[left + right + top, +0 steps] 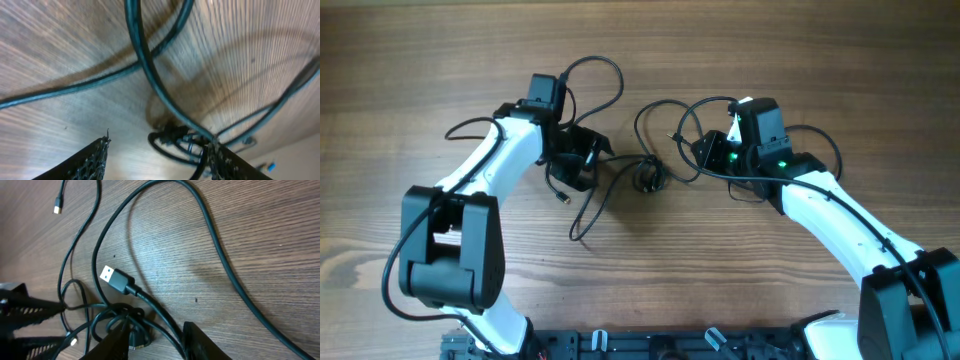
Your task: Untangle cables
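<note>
The cables are thin black cords tangled into a small knot mid-table, with loops spreading out to both sides. My left gripper stands just left of the knot. In the left wrist view it is open, the knot lies ahead, and one cord runs against the right finger. My right gripper is right of the knot. In the right wrist view it is open and straddles two cords beside the knot. A USB plug lies free.
The surface is a wooden table. A small loose plug lies at the far left in the right wrist view. The white arm links and a black rail occupy the front edge.
</note>
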Controlling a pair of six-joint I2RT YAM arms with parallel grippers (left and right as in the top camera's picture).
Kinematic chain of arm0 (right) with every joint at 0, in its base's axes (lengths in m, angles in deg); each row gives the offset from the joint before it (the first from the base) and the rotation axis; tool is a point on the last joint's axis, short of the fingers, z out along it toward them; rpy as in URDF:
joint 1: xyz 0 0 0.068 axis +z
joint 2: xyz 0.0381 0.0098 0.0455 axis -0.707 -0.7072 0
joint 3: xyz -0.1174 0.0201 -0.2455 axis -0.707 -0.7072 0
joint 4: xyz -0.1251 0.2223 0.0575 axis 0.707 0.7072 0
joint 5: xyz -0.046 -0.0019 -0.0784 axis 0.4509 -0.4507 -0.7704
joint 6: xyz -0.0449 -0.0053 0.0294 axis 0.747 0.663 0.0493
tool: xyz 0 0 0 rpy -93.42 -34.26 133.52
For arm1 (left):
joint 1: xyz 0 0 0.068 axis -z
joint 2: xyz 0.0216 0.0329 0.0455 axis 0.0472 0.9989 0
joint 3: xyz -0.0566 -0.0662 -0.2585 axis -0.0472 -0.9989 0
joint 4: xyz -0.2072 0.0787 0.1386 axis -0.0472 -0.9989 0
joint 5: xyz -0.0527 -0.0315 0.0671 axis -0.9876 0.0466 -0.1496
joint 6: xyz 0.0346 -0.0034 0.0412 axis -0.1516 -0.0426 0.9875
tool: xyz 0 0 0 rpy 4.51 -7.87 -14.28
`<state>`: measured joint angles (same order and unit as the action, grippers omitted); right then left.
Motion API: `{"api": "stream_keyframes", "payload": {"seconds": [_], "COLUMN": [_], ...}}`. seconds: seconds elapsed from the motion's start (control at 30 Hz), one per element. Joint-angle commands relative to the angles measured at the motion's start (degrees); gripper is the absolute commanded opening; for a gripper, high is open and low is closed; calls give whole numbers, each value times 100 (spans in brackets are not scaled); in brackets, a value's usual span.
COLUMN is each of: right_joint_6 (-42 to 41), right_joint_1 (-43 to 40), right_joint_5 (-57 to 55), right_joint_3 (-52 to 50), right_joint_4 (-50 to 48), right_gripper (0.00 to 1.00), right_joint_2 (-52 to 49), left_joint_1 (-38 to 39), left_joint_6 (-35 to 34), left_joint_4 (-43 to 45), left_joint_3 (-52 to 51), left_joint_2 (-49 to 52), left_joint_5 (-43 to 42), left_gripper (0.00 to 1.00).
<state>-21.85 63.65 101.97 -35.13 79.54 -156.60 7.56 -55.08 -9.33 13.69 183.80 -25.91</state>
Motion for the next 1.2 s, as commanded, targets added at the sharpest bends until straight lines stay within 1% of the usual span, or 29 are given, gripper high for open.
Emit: {"api": "stream_keyframes", "payload": {"seconds": [0.0,0.13,0.23,0.4,0.47,0.5,0.53,0.57,0.6,0.63,0.7,0.73,0.77,0.8,0.83,0.87,0.9,0.97,1.03,1.13,1.17], "right_joint_6": [55,55,55,55,55,55,52,52,68,127,413,540,570,570,566,562,538,479,481,483,481], "right_joint_1": [15,15,15,20,20,20,20,20,20,20,20,20,20,20,20,20,20,20,20,20,20], "right_joint_5": [177,243,555,562,560,560,560,560,557,557,546,505,455,411,404,404,404,435,584,1010,1167], "right_joint_3": [48,48,48,48,48,48,48,48,48,48,48,48,48,48,48,48,48,48,48,48,48], "right_joint_4": [-20,-22,-28,-9,-15,-15,-15,-13,-20,-33,-81,-105,-120,-142,-175,-212,-245,-297,-323,-310,-310], "right_gripper": [37,37,37,37,37,36,36,34,34,34,35,40,47,54,63,70,72,77,79,80,80], "right_joint_2": [-85,-85,-85,-85,-85,-85,-85,-85,-85,-85,-85,-85,-85,-85,-85,-85,-85,-85,-85,-85,-85], "left_joint_1": [101,173,212,271,278,275,269,251,232,212,157,122,103,74,44,20,-2,-50,-81,-90,-90], "left_joint_6": [-487,-485,-483,-483,-481,-476,-433,-415,-387,-201,402,1034,1419,1958,2474,2920,3270,3753,4218,4789,4881], "left_joint_4": [310,664,717,651,656,662,664,664,673,737,931,1082,1172,1311,1462,1620,1755,1971,2124,2291,2312], "left_joint_3": [-92,-92,-92,-92,-92,-92,-92,-92,-92,-90,-90,-90,-87,-85,-85,-85,-85,-83,-83,-85,-83], "left_joint_2": [-15,55,98,343,474,520,535,535,533,531,522,522,520,520,520,520,520,516,511,509,509], "left_joint_5": [435,577,745,743,745,754,785,824,826,820,682,415,208,-122,-483,-859,-1193,-1816,-2361,-2935,-3005], "left_gripper": [67,65,57,57,43,31,24,12,4,4,4,4,4,4,4,4,4,4,4,9,10]}}
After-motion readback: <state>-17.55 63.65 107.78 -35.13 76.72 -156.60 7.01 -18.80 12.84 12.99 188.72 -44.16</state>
